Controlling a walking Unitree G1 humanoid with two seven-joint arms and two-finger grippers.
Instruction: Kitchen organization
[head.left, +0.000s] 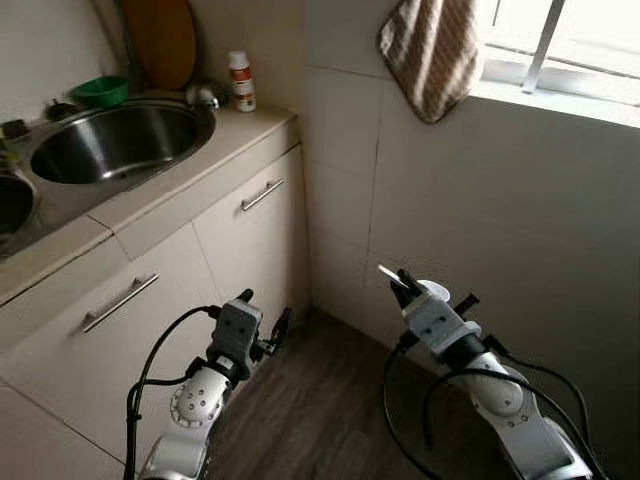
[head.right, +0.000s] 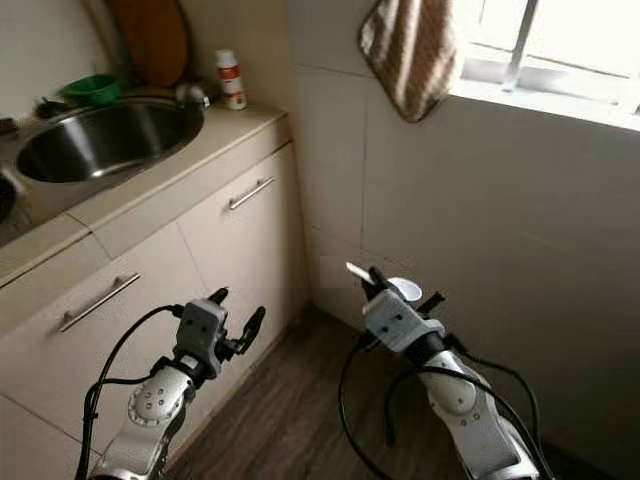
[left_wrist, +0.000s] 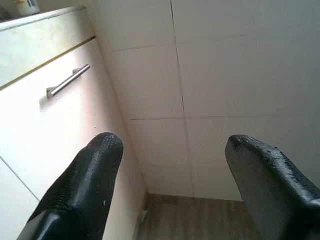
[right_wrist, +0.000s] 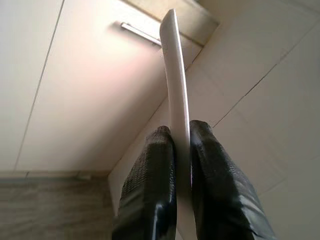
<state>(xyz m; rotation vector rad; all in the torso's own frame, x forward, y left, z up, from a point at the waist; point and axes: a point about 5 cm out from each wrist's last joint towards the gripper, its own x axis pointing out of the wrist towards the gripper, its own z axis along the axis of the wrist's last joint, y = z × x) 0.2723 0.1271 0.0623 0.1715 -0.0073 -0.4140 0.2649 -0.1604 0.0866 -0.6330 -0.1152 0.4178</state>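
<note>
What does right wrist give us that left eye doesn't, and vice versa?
Right wrist: close look at the right gripper shut on the white spoon, its handle pinched between the fingers.
Left eye: sink, green bowl, bottle, hanging towel, the open left gripper.
Both: cabinet handle, tiled wall, wood floor.

White spoon (right_wrist: 175, 85) pinched in right hand (right_wrist: 181, 137), handle outward.

Daylight comes from the window (head.left: 560, 50) at upper right, blown out to white glare there; the tiled wall (head.left: 480, 200) below it sits in dull shadow. The floor (head.left: 320, 390) is dim, the sink (head.left: 115, 140) shows soft reflections. Head views slightly soft and grainy; wrist views have blurred near fingers (left_wrist: 82, 185).
</note>
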